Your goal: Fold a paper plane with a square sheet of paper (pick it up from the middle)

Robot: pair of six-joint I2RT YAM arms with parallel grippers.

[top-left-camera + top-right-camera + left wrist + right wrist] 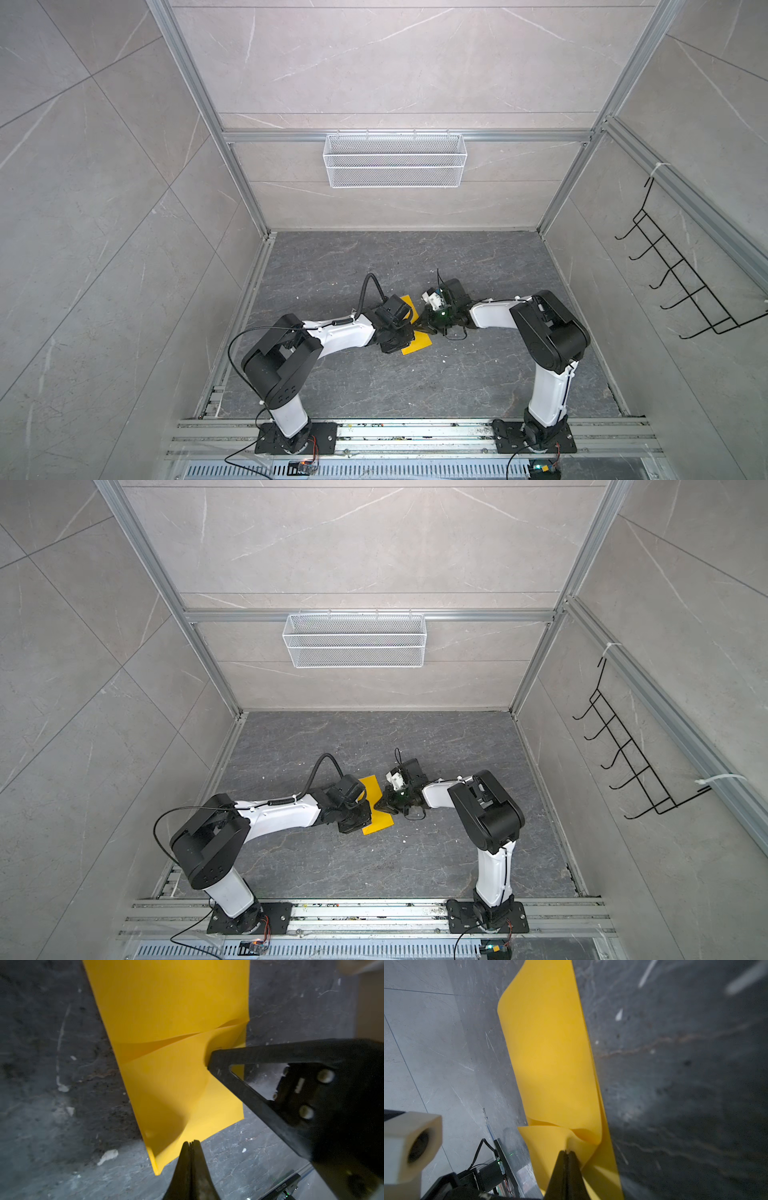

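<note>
- Right wrist view: my right claw [568, 1153] pinches the square sheet of paper [554, 1059], puckering it.
- My left claw [191, 1144] closed at the sheet's edge; hold unconfirmed.

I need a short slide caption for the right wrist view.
Right gripper, jaws shut, pinches the yellow paper into a raised pleat above the dark tabletop.
</note>
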